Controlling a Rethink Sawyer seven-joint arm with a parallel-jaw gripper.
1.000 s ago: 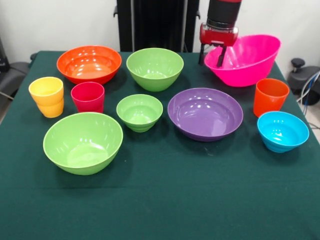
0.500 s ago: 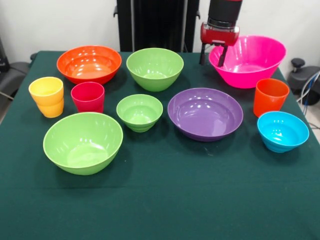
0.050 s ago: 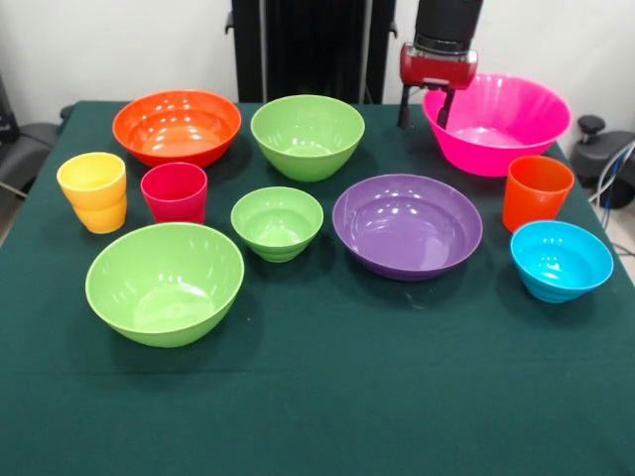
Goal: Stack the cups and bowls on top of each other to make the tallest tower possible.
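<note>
The arm [image 3: 448,25] is cut off by the top edge, so only its lower black section and red wrist show. The gripper [image 3: 425,109] straddles the left rim of the pink bowl [image 3: 501,124]; one finger hangs outside the rim and the other inside, but whether they press the rim cannot be told. The pink bowl's base is hidden behind its own wall, so its contact with the table [image 3: 317,416] is unclear. The table's front and right corners run out of the picture.
</note>
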